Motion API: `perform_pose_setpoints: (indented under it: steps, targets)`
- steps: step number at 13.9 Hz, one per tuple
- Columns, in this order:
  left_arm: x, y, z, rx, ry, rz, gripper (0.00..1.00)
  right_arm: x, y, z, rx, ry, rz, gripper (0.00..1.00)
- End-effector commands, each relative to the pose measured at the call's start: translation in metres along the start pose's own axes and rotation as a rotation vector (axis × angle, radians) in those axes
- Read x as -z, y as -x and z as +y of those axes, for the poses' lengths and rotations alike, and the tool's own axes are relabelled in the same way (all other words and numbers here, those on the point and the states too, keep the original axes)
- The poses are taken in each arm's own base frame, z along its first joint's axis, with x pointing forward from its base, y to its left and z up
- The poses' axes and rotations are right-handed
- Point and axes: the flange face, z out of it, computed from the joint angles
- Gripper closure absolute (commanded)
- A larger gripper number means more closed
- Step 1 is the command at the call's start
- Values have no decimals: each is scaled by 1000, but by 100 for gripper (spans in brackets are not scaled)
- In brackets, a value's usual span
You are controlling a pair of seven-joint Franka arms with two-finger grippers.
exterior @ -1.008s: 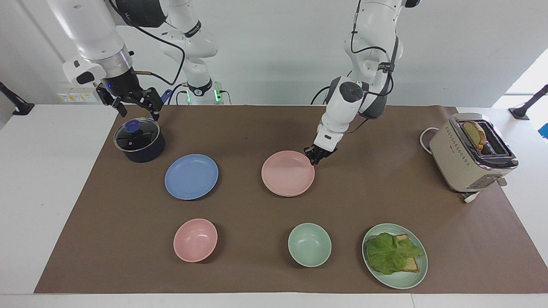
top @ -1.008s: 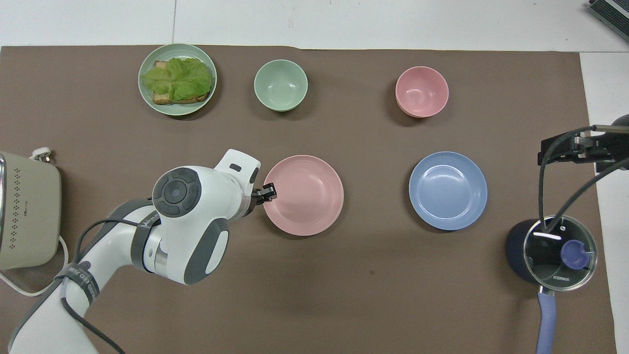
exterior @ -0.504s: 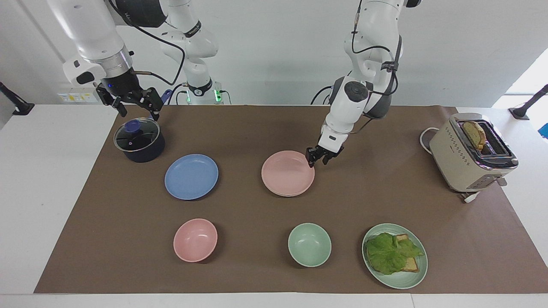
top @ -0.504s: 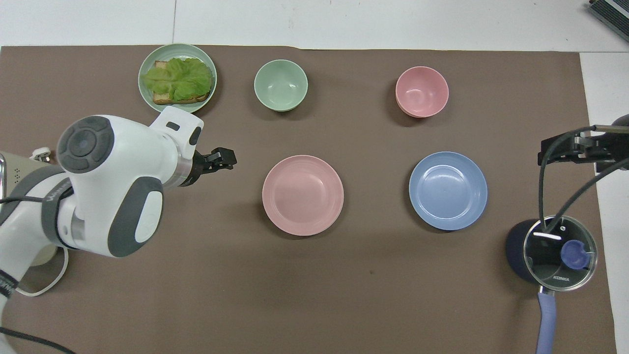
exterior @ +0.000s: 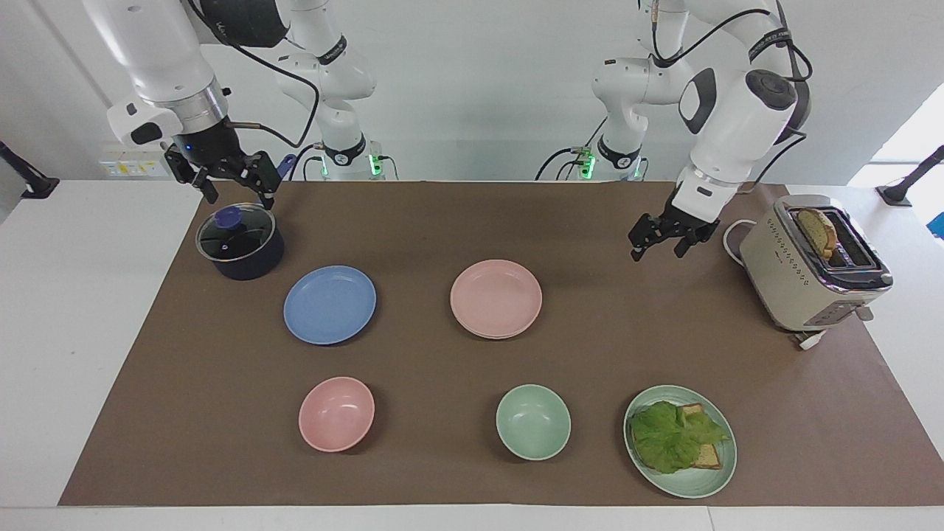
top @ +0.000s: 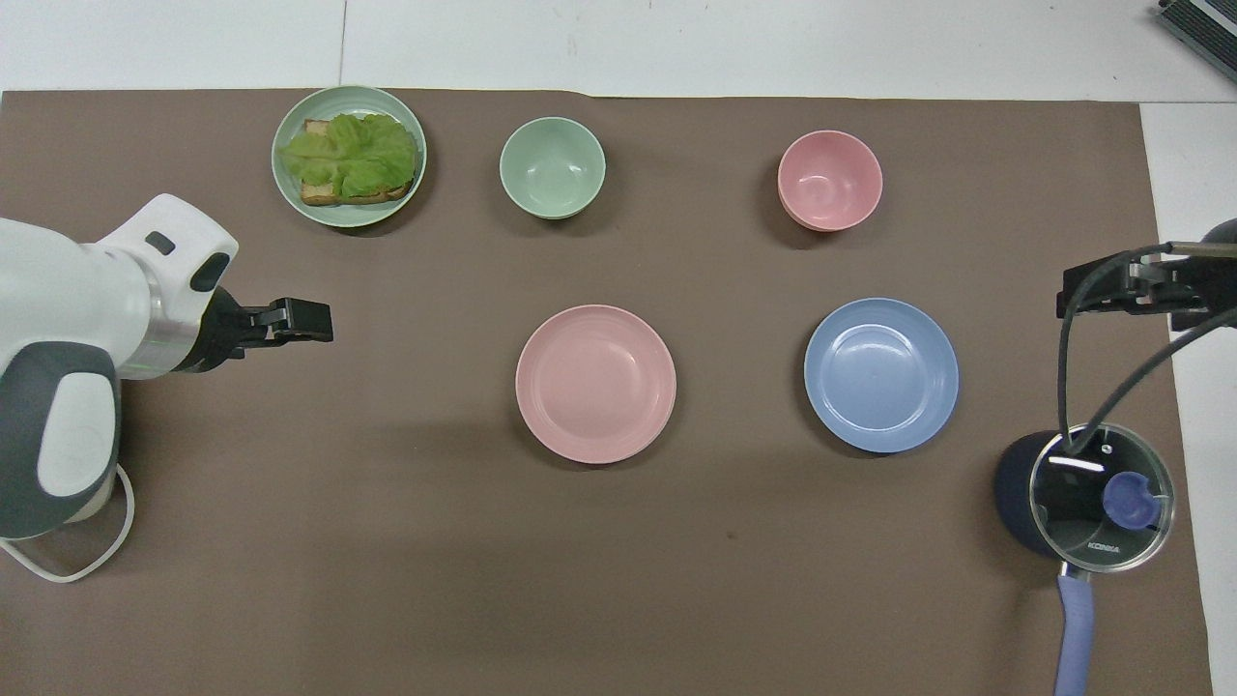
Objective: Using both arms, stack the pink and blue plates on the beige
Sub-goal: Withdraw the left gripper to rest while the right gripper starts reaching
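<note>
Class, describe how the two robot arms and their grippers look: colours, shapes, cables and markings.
Both arms are glossy white rounded segments with grey joint caps. Black cables loop along them. The left gripper and right gripper are black, two-fingered. A silver wrist ring sits above the right gripper; green lights glow at both bases.

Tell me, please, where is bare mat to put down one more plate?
The widest bare mat lies nearer the robots than the pink plate and blue plate, reaching from the toaster cable to the pot. Another patch lies between pink plate and toaster, under the open left tool. The bowls' row is crowded.
</note>
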Motion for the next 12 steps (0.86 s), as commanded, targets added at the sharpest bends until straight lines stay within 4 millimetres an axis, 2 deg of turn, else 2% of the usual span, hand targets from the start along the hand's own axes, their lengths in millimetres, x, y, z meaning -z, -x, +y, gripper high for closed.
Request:
perform_pose_setpoints:
  steps: [1,4,6,9,10,11,12]
  targets:
    - [50,-11,-12,-98,-65,-20,0,-1,-6,0,17,-8,20,0]
    - [96,-12,-21,-93,-91,-18,0,-4,-7,0,18,-14,46,0]
    - [100,-7,-26,-81,-111,-52,0,-16,-9,2,16,-12,35,0]
    - [104,-5,-33,-73,-111,-65,0,-56,-13,13,12,-10,23,0]
    - [111,-4,-43,-54,-113,-76,0,-68,-14,14,20,-10,23,0]
    - [124,-2,-46,-53,-112,-69,0,-83,-14,13,28,-11,18,0]
    - [129,0,-44,-63,-114,-67,0,-104,-14,13,45,-11,11,0]
